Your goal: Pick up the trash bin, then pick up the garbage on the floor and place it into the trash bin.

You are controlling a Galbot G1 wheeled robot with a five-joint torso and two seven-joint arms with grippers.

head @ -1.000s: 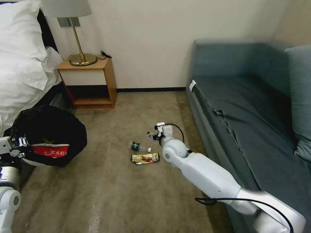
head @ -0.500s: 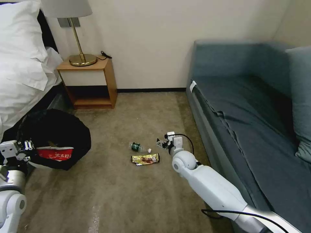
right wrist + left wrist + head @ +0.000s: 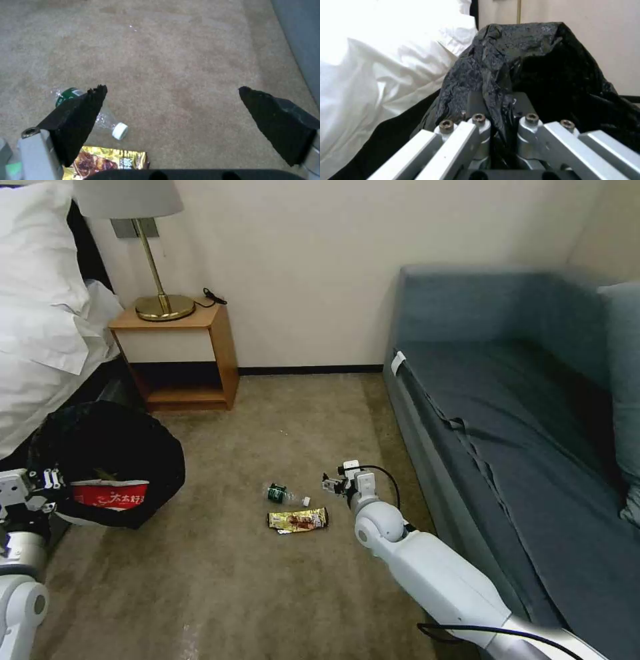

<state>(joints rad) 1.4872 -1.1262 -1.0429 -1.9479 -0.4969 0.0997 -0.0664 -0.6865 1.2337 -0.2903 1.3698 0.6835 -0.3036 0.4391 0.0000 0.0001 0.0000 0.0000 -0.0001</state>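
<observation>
**On the carpet: two pieces left, bin already in my left gripper**

Head view: bin [image 3: 110, 473] is held low at my left side by my left gripper [image 3: 30, 490], bag liner draped over the rim. A red-and-white wrapper [image 3: 109, 494] sits in its mouth, with something brownish behind it that I read as the peel. So the bin pickup is done and part of the litter looks binned. Left on the floor: bottle [image 3: 287, 495] and gold wrapper [image 3: 298, 519], just beside each other, mid-carpet between bin and sofa [image 3: 507, 413]. My right gripper [image 3: 331, 484] hangs low over the carpet just beside the bottle's cap end, on the sofa side, holding nothing.

Left wrist view: my fingers [image 3: 476, 125] are pressed together on a fold of black liner [image 3: 506, 65], plastic bunched between them. Can't see whether the bin's hard rim is in the pinch too, or just the bag.

Right wrist view: my fingers [image 3: 75, 120] are spread wide, empty, bare carpet [image 3: 173, 50] between the tips. Bottle [image 3: 100, 116] lies partly behind one finger, white cap pointing into the gap; the finger is clear above it, not touching. Gold wrapper [image 3: 106, 161] is just this side of the cap, nearer my wrist. My estimate: roughly halfway, two picks and two drops to go.
</observation>
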